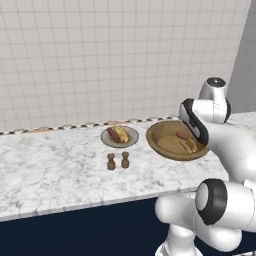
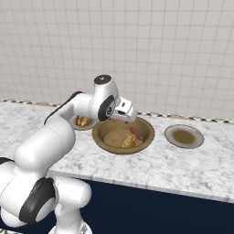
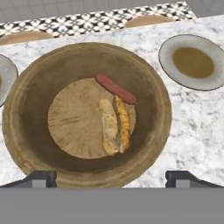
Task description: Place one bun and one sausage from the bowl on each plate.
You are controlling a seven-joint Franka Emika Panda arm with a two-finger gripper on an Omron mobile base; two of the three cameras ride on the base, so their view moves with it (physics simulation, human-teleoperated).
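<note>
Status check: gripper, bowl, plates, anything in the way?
Gripper open above bowl. Bun and sausage inside. Far plate bare. Nothing blocking.

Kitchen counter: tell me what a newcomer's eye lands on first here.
The large wooden bowl mid-counter, holding one bun and one red sausage, with the open gripper poised above its near rim. To its right sits a bare plate; the plate to the left already carries a bun and sausage, with two small brown shakers in front.

Left plate [image 3: 5, 81] is cut off by the hand view's left edge. In the right base view, the arm covers part of it. Gripper [image 2: 125, 119] fingertips there are too small to tell apart.
</note>
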